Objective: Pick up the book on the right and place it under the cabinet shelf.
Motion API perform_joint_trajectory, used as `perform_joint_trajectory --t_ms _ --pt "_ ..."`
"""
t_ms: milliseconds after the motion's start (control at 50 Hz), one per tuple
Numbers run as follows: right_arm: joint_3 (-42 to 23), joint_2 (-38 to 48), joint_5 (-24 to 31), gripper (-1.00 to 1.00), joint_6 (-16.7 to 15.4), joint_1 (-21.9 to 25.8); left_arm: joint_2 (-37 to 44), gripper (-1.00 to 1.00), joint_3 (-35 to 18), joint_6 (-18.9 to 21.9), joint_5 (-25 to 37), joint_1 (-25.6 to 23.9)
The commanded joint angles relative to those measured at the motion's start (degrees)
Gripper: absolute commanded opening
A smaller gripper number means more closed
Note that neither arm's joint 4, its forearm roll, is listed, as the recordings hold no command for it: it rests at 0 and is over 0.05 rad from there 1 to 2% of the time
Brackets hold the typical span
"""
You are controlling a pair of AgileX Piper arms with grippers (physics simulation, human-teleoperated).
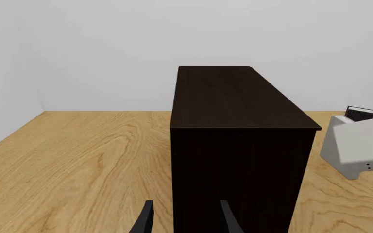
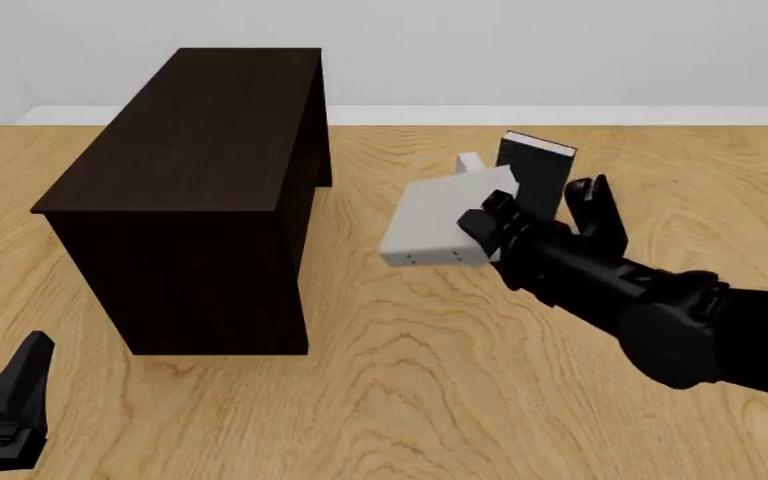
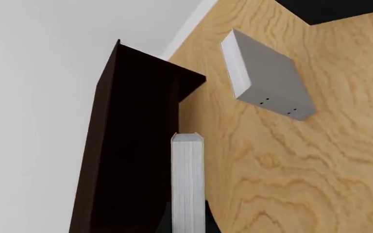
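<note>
Light grey and thin, the hardcover book with white page edges is held clear of the wooden table, pinched between the jaws of the right gripper; in the right wrist view its white page edges are seen running out from between the two dark fingers. The book is found just to the right of the large, boxy, almost black wooden cabinet, near it but not touching. Beyond it a black-covered book is stood upright, with a second grey book close by, two small dark dots near one end of its spine. The left gripper is kept low at the table's near left, its jaws spread with nothing between them.
</note>
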Motion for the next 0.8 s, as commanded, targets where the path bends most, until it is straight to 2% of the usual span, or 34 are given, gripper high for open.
perform_joint_trajectory --t_ms 20,320,500,800 --pt "0.5 2.8 -4.9 -1.0 2.4 0.3 0.0 1.0 0.0 0.0 0.0 0.0" --pt "0.5 6.7 -8.9 -1.0 2.8 0.3 0.0 1.0 0.0 0.0 0.0 0.0" --pt "0.7 10.5 -13.7 -1.0 5.3 0.6 0.0 1.0 0.0 0.0 0.0 0.0" --pt "-0.4 13.5 -15.7 -1.0 6.1 1.5 0.0 1.0 0.0 0.0 0.0 0.0"
